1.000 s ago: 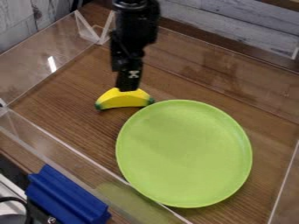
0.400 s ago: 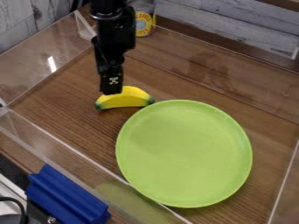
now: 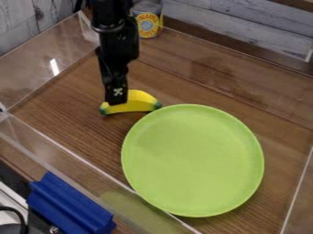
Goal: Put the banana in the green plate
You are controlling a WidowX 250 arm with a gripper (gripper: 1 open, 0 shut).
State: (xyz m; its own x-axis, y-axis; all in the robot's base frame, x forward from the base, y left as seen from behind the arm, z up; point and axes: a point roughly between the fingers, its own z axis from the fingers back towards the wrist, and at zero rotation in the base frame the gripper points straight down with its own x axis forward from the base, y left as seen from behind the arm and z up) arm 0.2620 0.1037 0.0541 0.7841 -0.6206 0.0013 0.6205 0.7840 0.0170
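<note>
Since the earlier frame we note the pincer [image 3: 113,95] has dropped and shifted left, its jaws spread wide. Directly beneath and just right of it lies the banana [image 3: 132,103] on the counter [image 3: 208,78], touching the green plate [image 3: 193,160].

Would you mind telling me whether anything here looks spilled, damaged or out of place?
Nothing stands out. The banana lies intact on the wood beside the green plate, which sits flat and empty, with the open gripper over the banana's left end.
</note>
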